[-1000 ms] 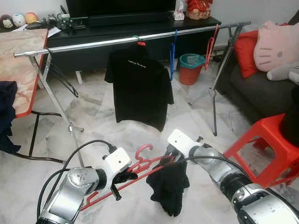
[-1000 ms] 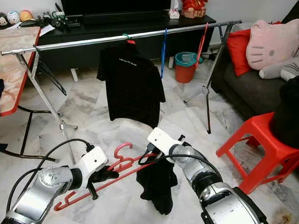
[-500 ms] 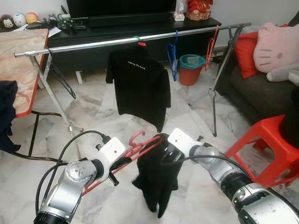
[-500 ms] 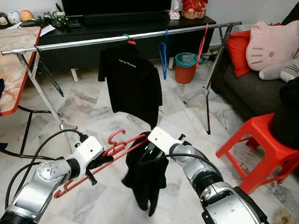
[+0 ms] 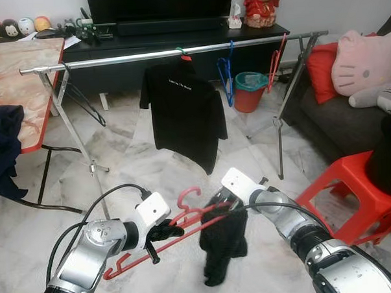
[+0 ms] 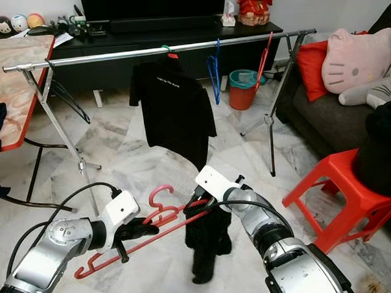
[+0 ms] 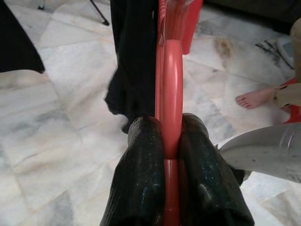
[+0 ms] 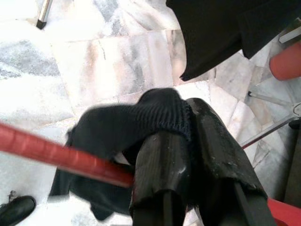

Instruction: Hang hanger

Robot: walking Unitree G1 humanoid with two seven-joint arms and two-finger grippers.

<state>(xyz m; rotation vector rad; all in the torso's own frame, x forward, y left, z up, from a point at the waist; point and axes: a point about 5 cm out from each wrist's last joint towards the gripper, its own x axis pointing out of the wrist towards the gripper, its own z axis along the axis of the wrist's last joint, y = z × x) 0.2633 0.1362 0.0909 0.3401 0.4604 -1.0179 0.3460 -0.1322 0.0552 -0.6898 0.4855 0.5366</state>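
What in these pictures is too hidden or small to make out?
- White print on the hung black T-shirt: too small to read, eye views.
- Right gripper: pinching the dark garment, cloth between the fingers hidden.
- Person's foot: the rest cut off, left wrist view.

Bright, even daylight, soft shadows on the pale marble floor (image 5: 150,155); wrist close-ups blur nearby, glare washing out tiles.

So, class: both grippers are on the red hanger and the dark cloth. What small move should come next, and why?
Probably spread the cloth along the hanger. The left gripper clamps the red bar and the right gripper pinches the cloth, which dangles bunched from one end, well below the rail.
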